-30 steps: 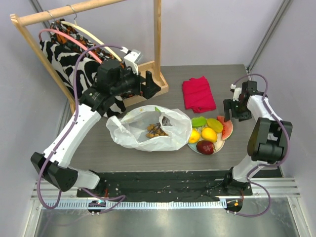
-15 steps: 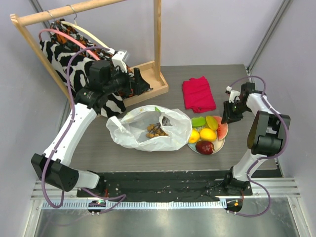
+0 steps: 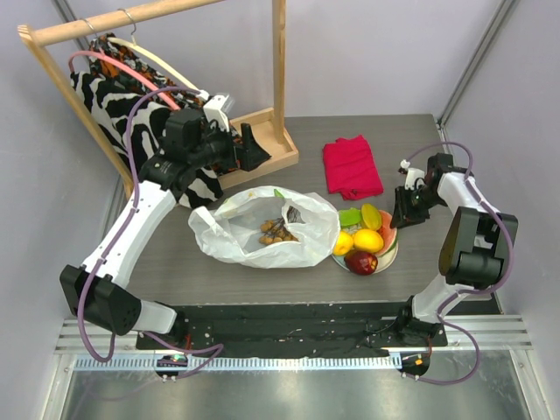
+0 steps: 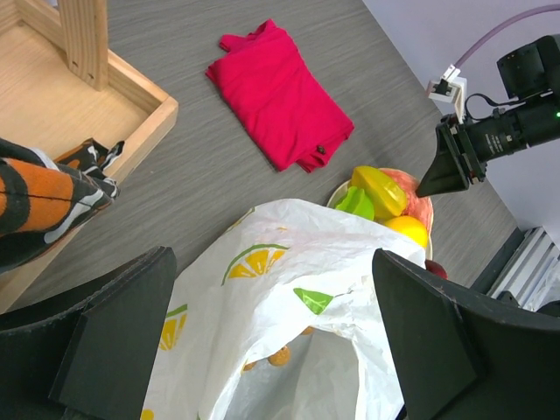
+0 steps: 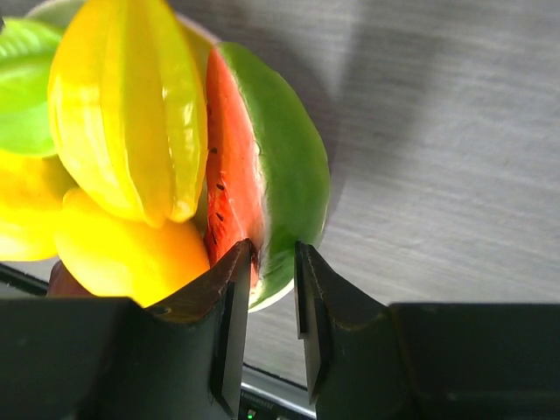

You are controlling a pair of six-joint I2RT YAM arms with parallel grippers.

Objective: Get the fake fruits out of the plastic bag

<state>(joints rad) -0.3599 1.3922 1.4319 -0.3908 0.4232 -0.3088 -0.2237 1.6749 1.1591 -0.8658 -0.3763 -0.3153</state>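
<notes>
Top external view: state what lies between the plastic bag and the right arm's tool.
In the top view, a plate of fake fruits separates the plastic bag from the right tool.

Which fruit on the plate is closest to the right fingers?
The watermelon slice, red flesh with green rind: its end sits between the right fingers. The starfruit and lemon lie beyond it.

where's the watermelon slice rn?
Top view: the watermelon slice sits at the right edge of the plate, beside the starfruit, right of the plastic bag. Right wrist view: the right claw is at its lower end.
</notes>
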